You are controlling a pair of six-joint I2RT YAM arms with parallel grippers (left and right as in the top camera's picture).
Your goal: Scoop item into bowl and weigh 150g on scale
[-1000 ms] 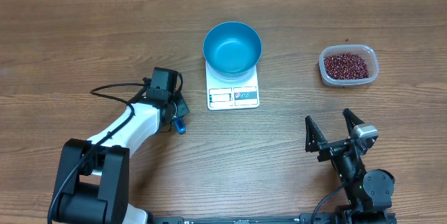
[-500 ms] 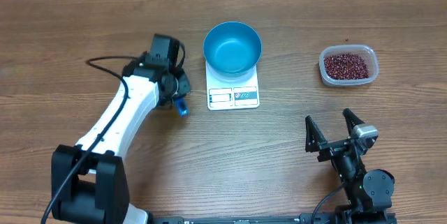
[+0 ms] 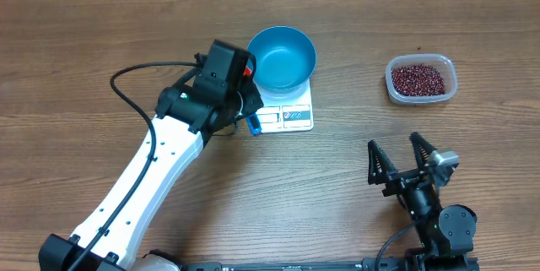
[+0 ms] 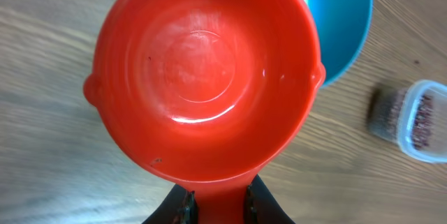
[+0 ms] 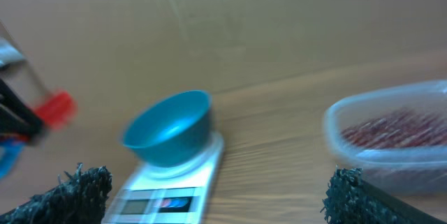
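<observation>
The teal bowl (image 3: 281, 56) stands empty on the white scale (image 3: 283, 116) at the table's middle back. Dark red-brown beans (image 3: 418, 78) fill a clear tub (image 3: 447, 91) at the right. My left gripper (image 3: 242, 94) hovers at the bowl's left edge, shut on the handle of an empty orange-red scoop (image 4: 206, 77). In the left wrist view the gripper (image 4: 216, 206) pinches the handle, with the bowl (image 4: 346, 35) beyond the scoop and the tub (image 4: 419, 119) further right. My right gripper (image 3: 393, 143) stands open near the front right, nothing between its fingers (image 5: 77, 192). It faces the bowl (image 5: 171, 130), scale (image 5: 174, 185) and beans (image 5: 398, 128).
The left arm's black cable (image 3: 135, 81) loops over the table to the left of the scale. A cardboard wall (image 5: 223, 21) rises behind the table's far edge. Bare wood lies between the scale and the tub.
The left arm has swung up and to the right with the scoop, from the table left of the scale to the bowl's left edge. The right arm has stayed put.
</observation>
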